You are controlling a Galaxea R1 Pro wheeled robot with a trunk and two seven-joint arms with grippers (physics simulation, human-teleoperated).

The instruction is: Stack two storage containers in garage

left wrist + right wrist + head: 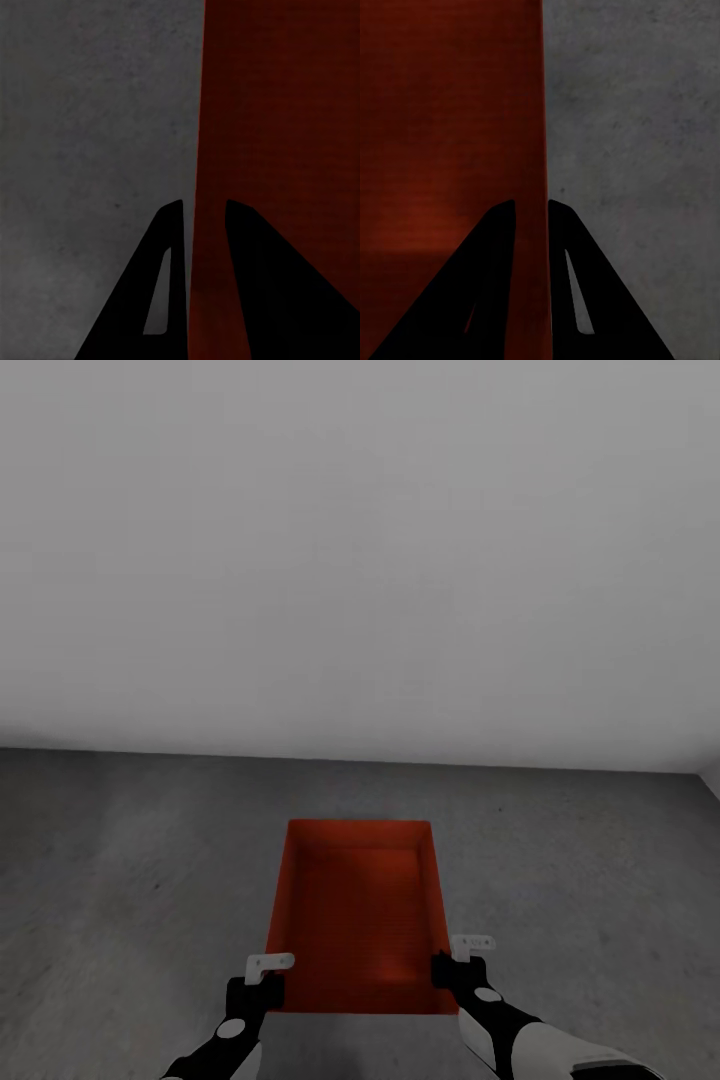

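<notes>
One orange-red storage container [358, 915], open-topped and empty, sits straight ahead of me over the garage's dark grey concrete floor [130, 880]. My left gripper [262, 982] is shut on its left wall near the close corner. In the left wrist view, the left gripper [204, 202] straddles the wall of the container [285, 112]. My right gripper [452, 965] is shut on the right wall. In the right wrist view, the right gripper [532, 201] pinches the thin wall of the container [450, 112]. I cannot tell whether the container touches the floor.
A bare pale grey wall [360, 560] rises just beyond the container and meets the concrete along a straight line. Mottled floor spreads to both sides of the container, also seen as floor [90, 112] and floor [637, 112].
</notes>
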